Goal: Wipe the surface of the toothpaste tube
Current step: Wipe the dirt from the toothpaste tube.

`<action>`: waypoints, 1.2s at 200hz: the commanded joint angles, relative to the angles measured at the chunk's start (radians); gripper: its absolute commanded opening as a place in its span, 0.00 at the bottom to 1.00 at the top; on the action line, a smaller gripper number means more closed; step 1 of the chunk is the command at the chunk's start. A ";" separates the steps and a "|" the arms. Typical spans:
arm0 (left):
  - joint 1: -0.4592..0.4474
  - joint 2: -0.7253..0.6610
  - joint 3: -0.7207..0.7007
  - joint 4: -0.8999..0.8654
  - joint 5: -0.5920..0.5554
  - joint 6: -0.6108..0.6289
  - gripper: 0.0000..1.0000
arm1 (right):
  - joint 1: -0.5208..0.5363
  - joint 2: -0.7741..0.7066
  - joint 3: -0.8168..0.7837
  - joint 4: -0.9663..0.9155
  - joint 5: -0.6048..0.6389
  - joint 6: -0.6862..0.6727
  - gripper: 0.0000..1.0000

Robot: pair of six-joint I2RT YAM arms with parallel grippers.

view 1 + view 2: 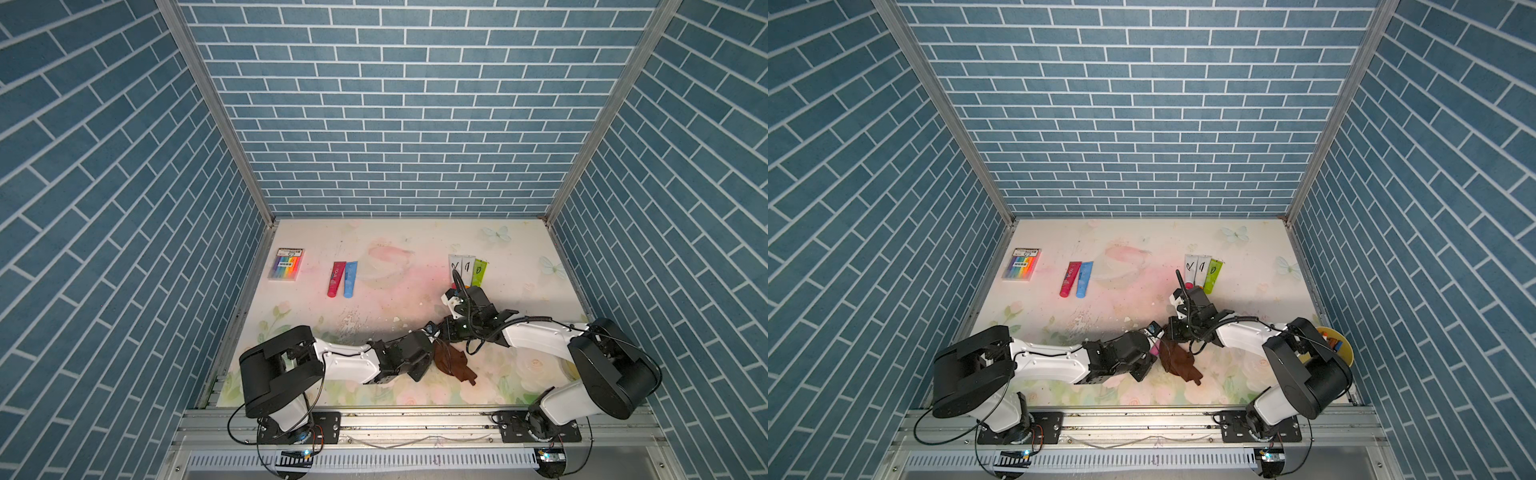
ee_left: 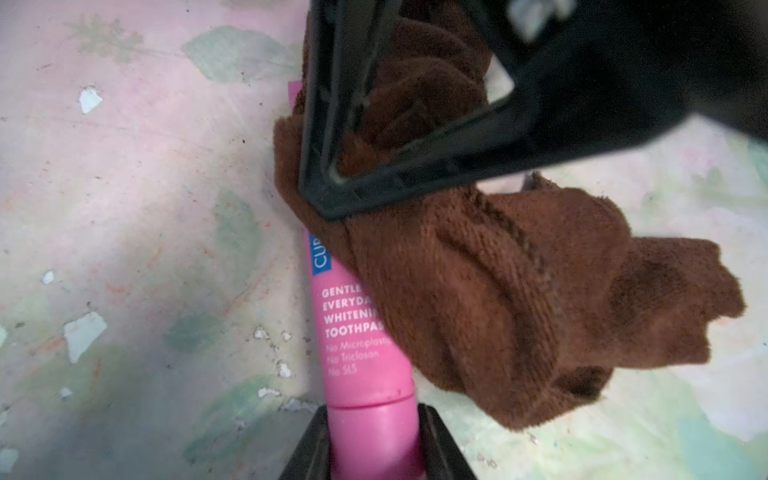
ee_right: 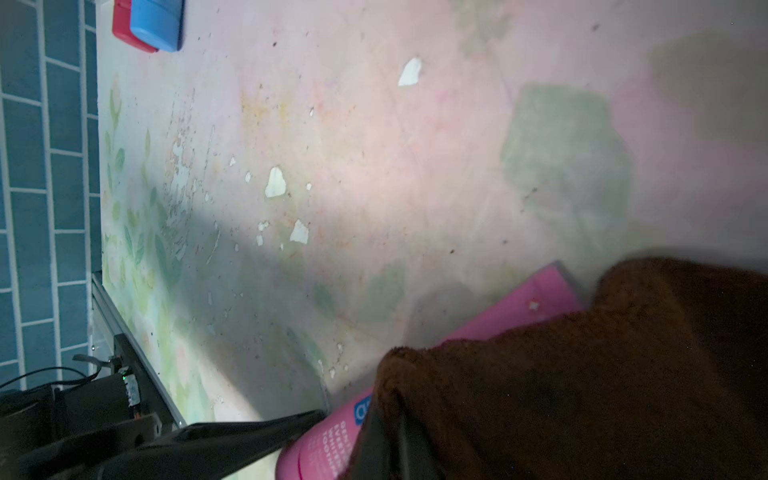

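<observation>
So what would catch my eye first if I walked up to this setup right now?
Probably the action at the front middle of the flowery table: the left gripper clamps a pink toothpaste tube by its cap end, while the right gripper presses a bunched brown cloth against it. Next, the colour along the back: a rainbow-striped pack at far left, a red tube and blue tube beside it, three more tubes towards the right.

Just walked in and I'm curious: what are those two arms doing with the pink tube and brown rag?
The left tool grips the pink toothpaste tube by its cap end. The right tool is shut on a brown cloth, pressed against the tube's other half, as if wiping it. A red tube and a blue tube lie farther back.
</observation>
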 commanded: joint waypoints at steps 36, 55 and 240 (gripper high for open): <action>-0.005 -0.004 -0.041 -0.042 0.040 -0.008 0.05 | -0.083 -0.044 -0.022 -0.202 0.368 -0.020 0.00; -0.005 -0.011 -0.046 -0.038 0.038 -0.010 0.04 | -0.086 -0.068 -0.026 -0.176 0.311 -0.032 0.00; -0.005 0.001 -0.035 -0.048 0.030 -0.014 0.02 | -0.008 0.041 0.012 -0.210 0.290 -0.040 0.00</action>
